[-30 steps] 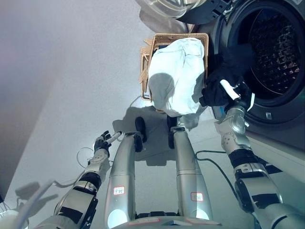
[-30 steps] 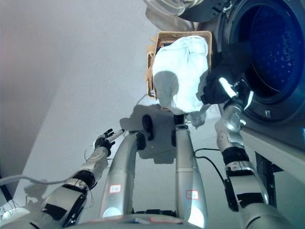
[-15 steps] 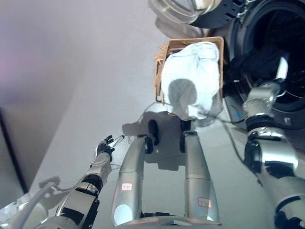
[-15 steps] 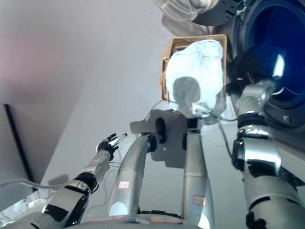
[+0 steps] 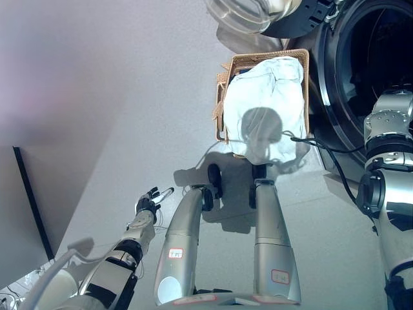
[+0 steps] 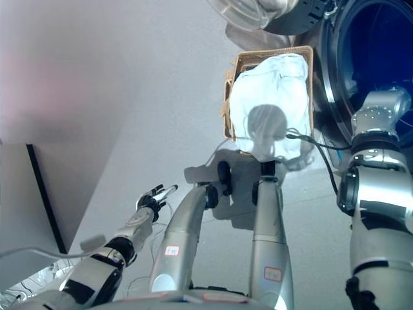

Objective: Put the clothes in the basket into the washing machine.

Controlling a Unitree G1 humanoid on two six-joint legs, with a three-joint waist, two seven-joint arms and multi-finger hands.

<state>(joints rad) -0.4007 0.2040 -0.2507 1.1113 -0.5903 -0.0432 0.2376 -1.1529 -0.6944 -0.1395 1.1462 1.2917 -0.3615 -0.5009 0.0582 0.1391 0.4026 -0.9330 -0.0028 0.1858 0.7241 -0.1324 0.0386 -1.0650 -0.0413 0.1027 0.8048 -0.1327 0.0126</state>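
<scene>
A wicker basket [image 5: 221, 97] stands on the floor beside the washing machine [image 5: 326, 77]. White clothes [image 5: 268, 103] fill it and hang over its near rim. The machine's round opening [image 5: 381, 45] is dark inside. My right arm [image 5: 390, 123] reaches up into that opening, and its hand is hidden inside. I cannot make out the dark garment in the dark drum. My left hand [image 5: 149, 201] hangs low at the lower left over the floor, far from the basket. Its fingers are straight and it holds nothing.
The machine's glass door [image 5: 248, 13] stands open at the top, just beyond the basket. A black cable [image 5: 322, 145] runs from the basket's right side toward the machine. A dark edge [image 5: 32, 213] marks a wall panel at the far left.
My right hand carried a dark garment from in front of the machine's opening into the drum, and is now hidden there. The view has shifted. My left hand stays idle.
</scene>
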